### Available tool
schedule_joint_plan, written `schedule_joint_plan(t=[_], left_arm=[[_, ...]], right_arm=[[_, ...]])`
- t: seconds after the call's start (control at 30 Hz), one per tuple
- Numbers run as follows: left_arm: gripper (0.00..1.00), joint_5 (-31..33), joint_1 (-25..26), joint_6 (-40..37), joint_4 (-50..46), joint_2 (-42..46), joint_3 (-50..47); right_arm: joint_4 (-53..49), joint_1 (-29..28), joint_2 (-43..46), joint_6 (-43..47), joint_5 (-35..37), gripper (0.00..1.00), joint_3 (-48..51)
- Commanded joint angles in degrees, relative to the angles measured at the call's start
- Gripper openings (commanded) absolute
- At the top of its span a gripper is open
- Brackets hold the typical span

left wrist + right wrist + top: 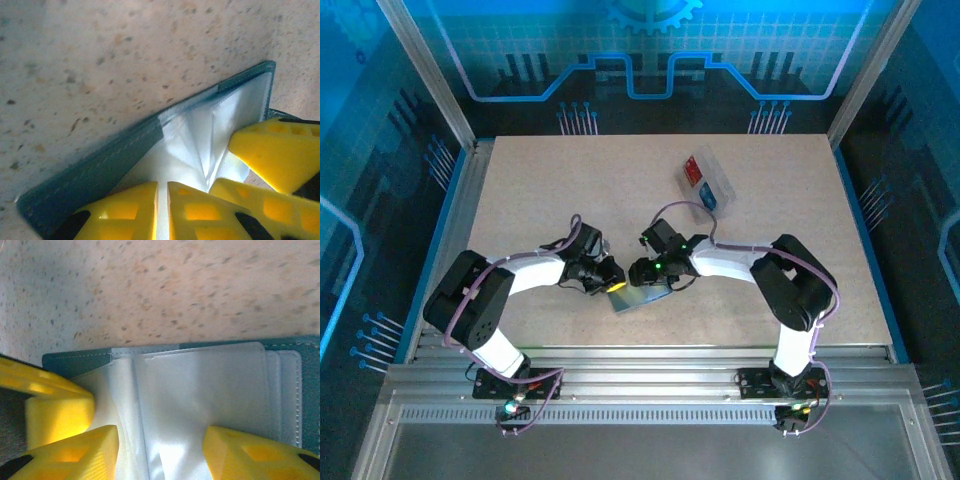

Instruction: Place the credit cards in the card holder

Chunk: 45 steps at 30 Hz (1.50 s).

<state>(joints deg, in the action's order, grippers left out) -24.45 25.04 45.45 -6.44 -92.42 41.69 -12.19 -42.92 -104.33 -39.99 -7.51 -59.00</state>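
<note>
The top external camera looks steeply down from high behind the near edge of the speckled beige table, far enough back to take in all of it. The left and right wrist cameras face downward from opposite sides, very close over the open dark teal-grey folding wallet by the near edge. All three views share the wallet.

A pale, speckled counter fills the middle of the cell; up close its surface shows brown and dark flecks on beige. A clear tray lies tilted at the far right of it. Ribbed metal rails run along the near edge, with a slotted strip below them. Slanted metal posts frame blue walls printed with a grid, circuit lines and a gear.
</note>
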Motion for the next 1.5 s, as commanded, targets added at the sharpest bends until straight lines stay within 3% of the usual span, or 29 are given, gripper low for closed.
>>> schedule_joint_plan(t=[0.0, 0.37, 0.77, 1.47], left_arm=[[0.15, -1.1, 0.4, -3.3, -3.3, -0.4, 4.0], [0.16, -2.4, 0.8, -2.4, -4.1, -1.0, 9.9], [0.13, -0.7, 4.9, 0.5, -4.9, -5.7, 12.2], [0.12, 7.2, 5.2, -6.9, -12.4, -7.1, 11.9]], right_arm=[[-4.3, 4.2, -1.7, -3.8, 7.2, 0.52, 6.3], [-4.1, 4.2, 2.3, -6.2, 9.3, 0.51, 9.9], [-5.7, 4.2, 2.4, -4.3, 8.7, 0.41, 7.2], [-7.1, 4.2, 1.7, -1.1, 8.2, 0.42, 5.1]])
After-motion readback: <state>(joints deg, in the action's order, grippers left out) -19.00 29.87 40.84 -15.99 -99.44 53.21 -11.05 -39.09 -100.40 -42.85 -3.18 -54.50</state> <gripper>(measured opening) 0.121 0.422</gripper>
